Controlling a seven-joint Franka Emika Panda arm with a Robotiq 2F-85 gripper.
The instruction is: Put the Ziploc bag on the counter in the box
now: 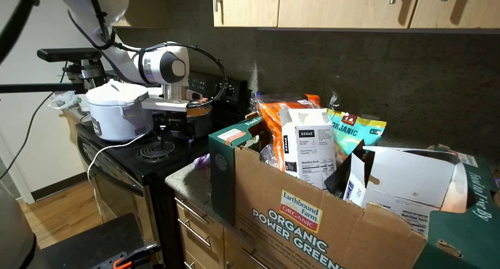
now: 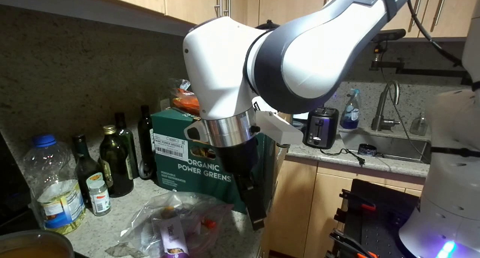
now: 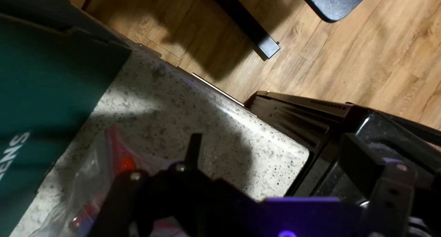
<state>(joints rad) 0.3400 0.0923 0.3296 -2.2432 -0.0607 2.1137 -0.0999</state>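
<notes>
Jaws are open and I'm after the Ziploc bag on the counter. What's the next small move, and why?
I'd probably shift the open gripper sideways toward the Ziploc bag before lowering. In the wrist view the bag lies to the left, mostly outside the jaws, which frame the end of the counter and the stove; closing here would likely miss it.

The white arm (image 2: 221, 63) has grey bands (image 2: 269, 68), a silver collar (image 2: 231, 128), black cable (image 1: 196, 48) and black hand (image 3: 274, 144).
</notes>
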